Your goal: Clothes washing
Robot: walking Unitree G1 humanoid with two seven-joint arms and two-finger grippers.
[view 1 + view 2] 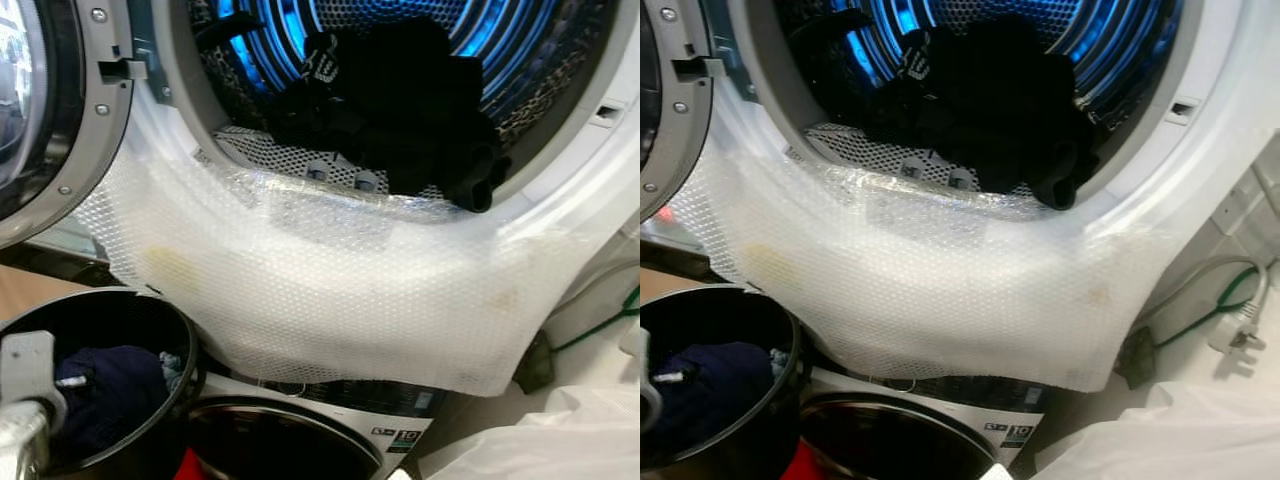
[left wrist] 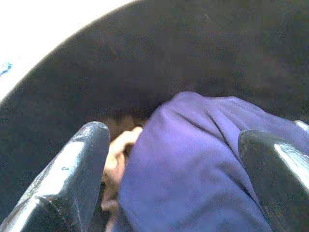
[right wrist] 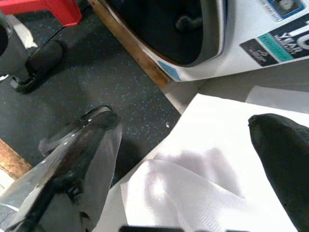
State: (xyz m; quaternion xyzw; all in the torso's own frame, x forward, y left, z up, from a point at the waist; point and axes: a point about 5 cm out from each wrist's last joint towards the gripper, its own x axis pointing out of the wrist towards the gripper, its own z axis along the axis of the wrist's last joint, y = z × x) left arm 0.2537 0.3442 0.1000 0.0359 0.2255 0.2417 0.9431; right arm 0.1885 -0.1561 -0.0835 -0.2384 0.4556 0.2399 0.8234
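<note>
Navy cloth lay bunched directly between the spread black fingers of the left gripper, with something pale beside it that could not be made out. Its two fingers stood wide apart on either side of the fold and had closed on nothing yet. From the head camera, that same dark blue garment sat in the bottom of the black round basket at the robot's lower left, with the silver left arm reaching down into it. So the left arm was the nearer one, and the cloth lay straight ahead of and below its fingers; judging from this, a short descent and a squeeze would take it.

Up and to the right, well apart from the basket, the open drum already held a heap of black clothes spilling toward its lip. Bubble wrap draped the rim below the opening, and the door stood swung to the left.

Over a white sheet and dark floor, the right gripper hung open and empty.
</note>
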